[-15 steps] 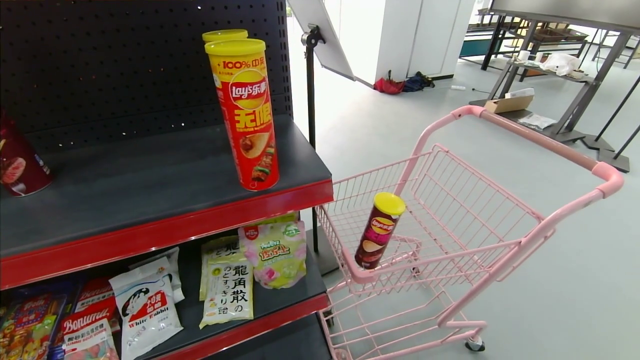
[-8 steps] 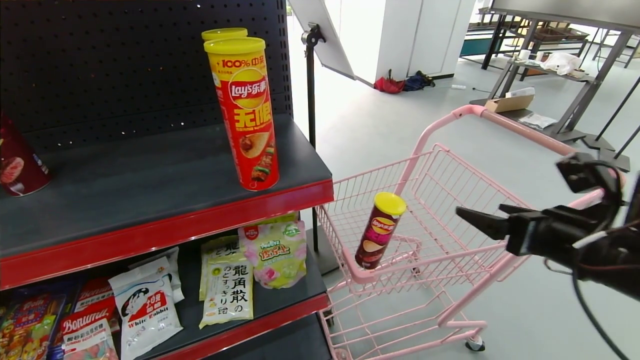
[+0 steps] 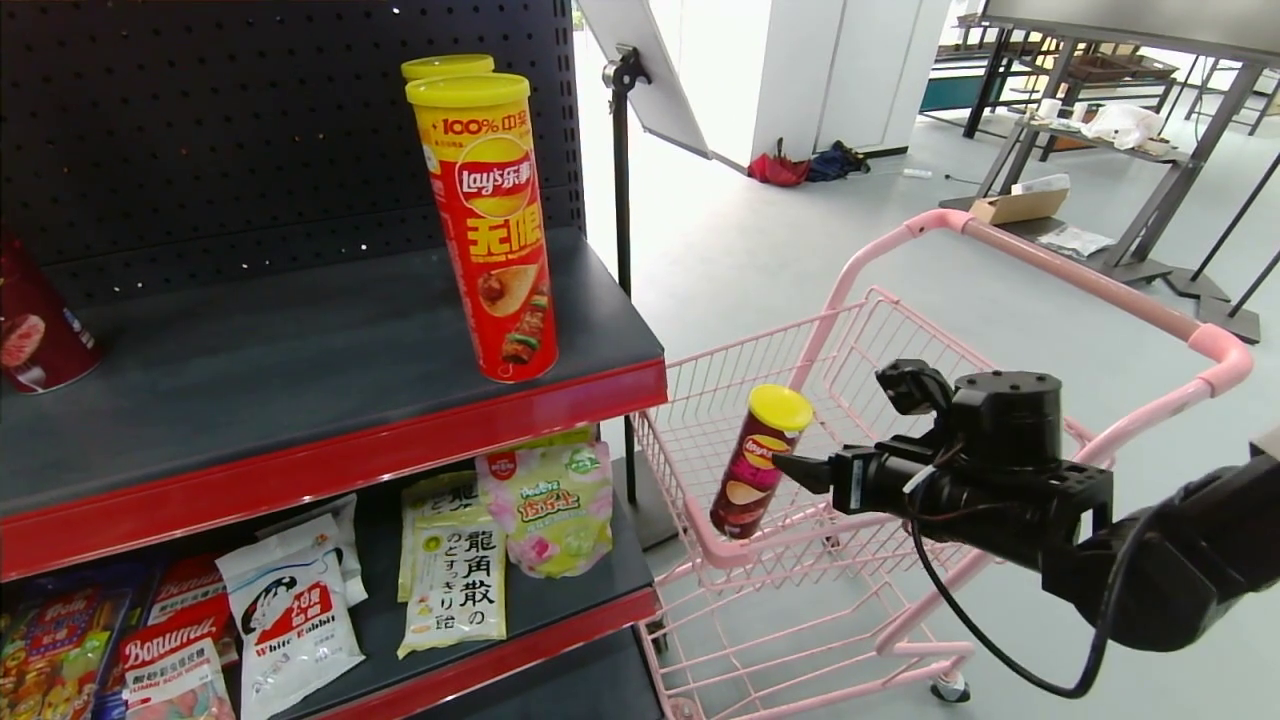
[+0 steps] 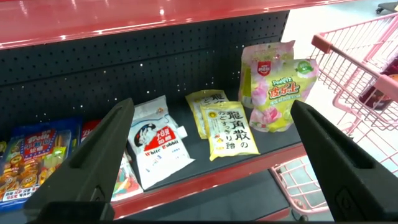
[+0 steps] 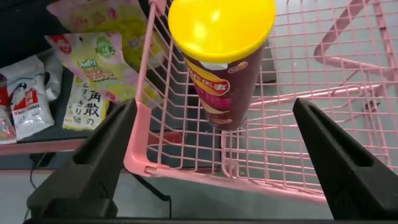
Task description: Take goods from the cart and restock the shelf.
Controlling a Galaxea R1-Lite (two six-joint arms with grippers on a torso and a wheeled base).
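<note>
Maroon chip can, yellow lid, stands tilted in the pink cart, at the basket corner nearest the shelf; right gripper just beside it, claw spread wide, holding nothing, can lined up between the fingers; left gripper likewise wide open, facing the lower shelf's snack bags; risk: a finger clips the leaning can and topples it, or snags the wire wall and rolls the cart.

Grey floor, white wall, metal tables behind
</note>
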